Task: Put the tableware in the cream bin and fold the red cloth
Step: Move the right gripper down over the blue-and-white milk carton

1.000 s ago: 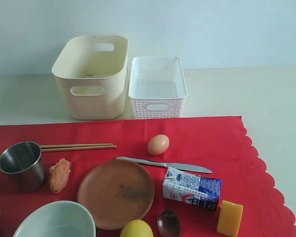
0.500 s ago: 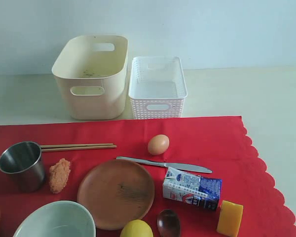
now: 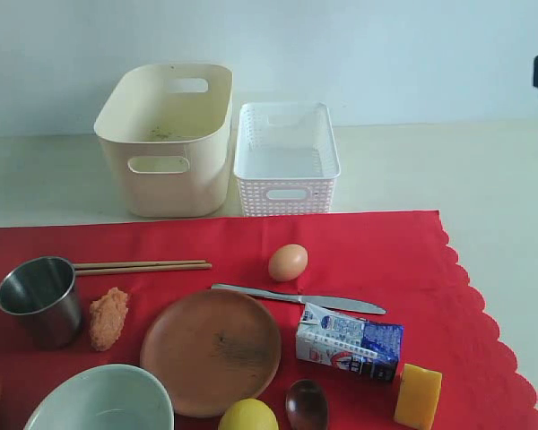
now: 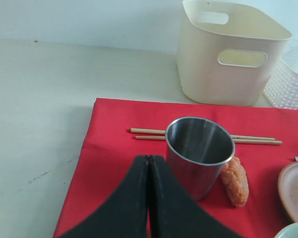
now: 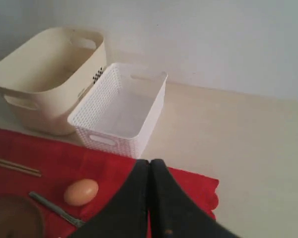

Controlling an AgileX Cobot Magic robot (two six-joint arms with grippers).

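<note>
The red cloth [image 3: 386, 260] lies flat over the near desk [image 3: 484, 179], its right edge scalloped, and it is crowded with things. Behind it on bare desk stands the cream bin [image 3: 166, 179], smooth plastic with rounded corners and oval handle cut-outs. A smaller white lattice basket [image 3: 287, 193] sits just beside it.

On the cloth a shiny steel cup [image 3: 40, 300] stands upright at the left, with a pair of wooden chopsticks [image 3: 143, 266] lying beside its rim and a lumpy orange morsel [image 3: 108, 317] close by. The round brown plate [image 3: 211, 351] sits mid-cloth, the silver knife [image 3: 296, 298] just past it, then an egg [image 3: 288, 262]. A pale green bowl [image 3: 99, 399] sits at the near edge. The small dark wooden spoon [image 3: 307, 405] lies between a lemon [image 3: 247, 416] and a blue-white milk carton [image 3: 350, 342], with a yellow block [image 3: 418, 396] nearby.

The left fingers [image 4: 134, 188] are pressed together close by the cup. The right fingers [image 5: 136, 188] are likewise together, facing the egg and basket.
</note>
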